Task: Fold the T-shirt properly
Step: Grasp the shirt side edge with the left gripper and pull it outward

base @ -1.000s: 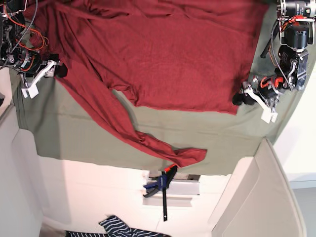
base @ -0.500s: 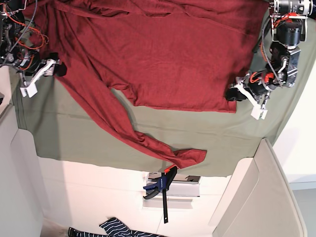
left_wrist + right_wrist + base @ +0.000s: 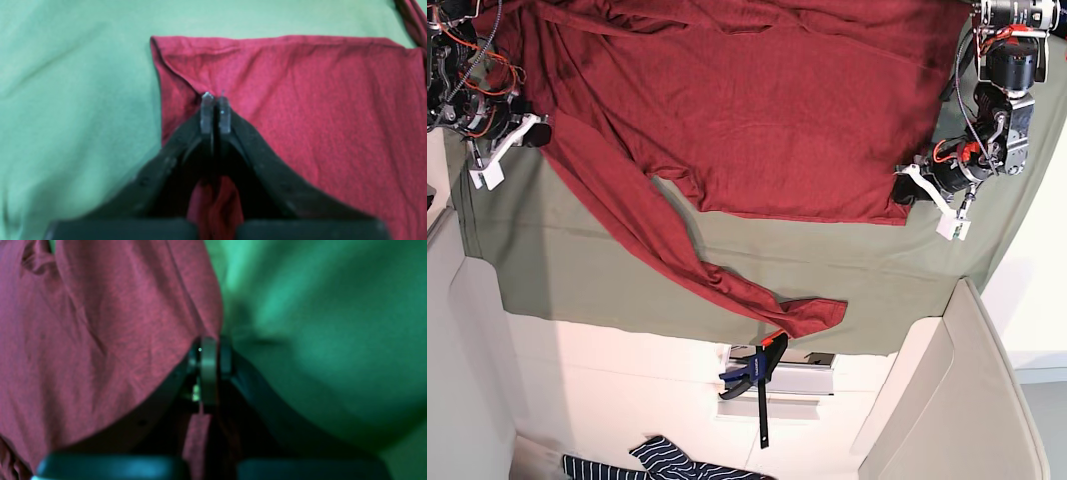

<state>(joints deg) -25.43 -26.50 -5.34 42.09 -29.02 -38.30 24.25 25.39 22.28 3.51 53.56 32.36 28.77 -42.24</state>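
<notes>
green cloth (image 3: pixel 577 270) covers most of the work surface, and below it in the base view are pale panels, a clamp (image 3: pixel 752 375) and a striped garment (image 3: pixel 667 466) at the bottom edge.

the red shirt (image 3: pixel 757 110) lies spread over the upper part of the frame, with one long sleeve (image 3: pixel 727 290) running down to the lower middle.

what changed in the last second is the two claws. both stood apart before, just beside the shirt edges; now both are clenched on fabric. the left gripper (image 3: pixel 215 111), at the right side of the base view, has pinched the corner of the hem, and in its wrist view red cloth passes between the closed jaws. the right gripper (image 3: pixel 210 355), at the upper left of the base view, has closed on the shirt edge near the sleeve side; its wrist view is blurred, but a red strip shows between the jaws. it also sits a little higher in the frame than before.

i judge that the grasp step is finished and the fold can begin. the hold on the thin knit looks shallow, so a fast pull may slip it out, and the loose sleeve may drag.
</notes>
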